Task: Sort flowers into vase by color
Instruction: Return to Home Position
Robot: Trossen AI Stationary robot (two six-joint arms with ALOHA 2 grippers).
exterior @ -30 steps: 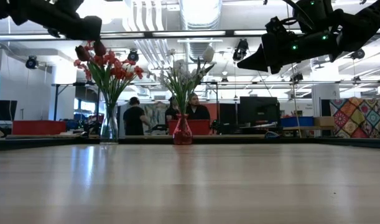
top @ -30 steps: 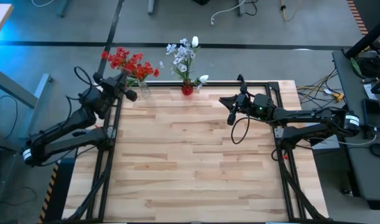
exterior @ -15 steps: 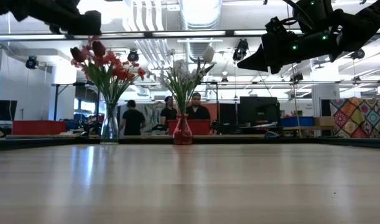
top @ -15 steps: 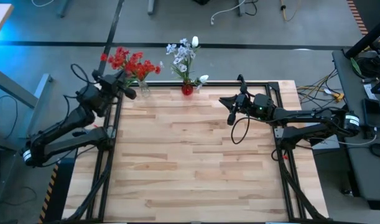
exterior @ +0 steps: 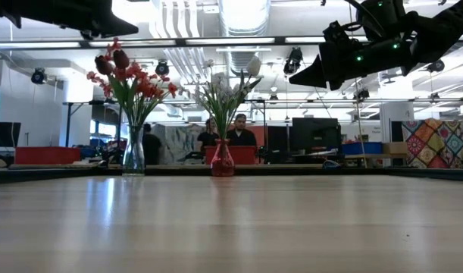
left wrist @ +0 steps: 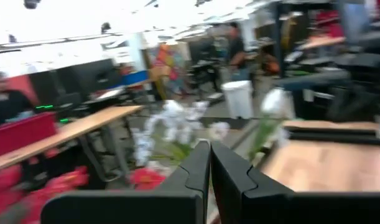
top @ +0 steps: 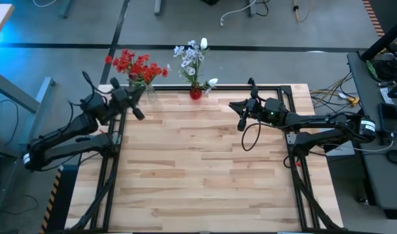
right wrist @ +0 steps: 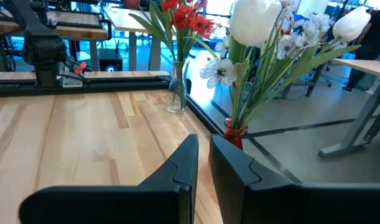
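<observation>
High view shows red flowers [top: 136, 65] standing in the transparent vase [top: 149, 93] and white flowers [top: 192, 55] in the red vase [top: 195, 93], at the far edge of the table [top: 204, 169]. Nearer the transparent vase, the left gripper [top: 137, 109] hangs just beside it, fingers together and empty; the right gripper [top: 238, 112], also closed, is farther away.

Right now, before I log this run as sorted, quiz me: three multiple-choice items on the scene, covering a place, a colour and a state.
1. The transparent vase and red vase stand: A at the table's back edge; B mid-table; C off-table.
2. The red vase holds: A orange flowers; B white and pale-blue flowers; C yellow flowers.
3. The left claw is: A shut, empty; B shut on a stem; C wide open.
A, both at the far rim; B, pale sprays above it; A, closed with nothing held.
</observation>
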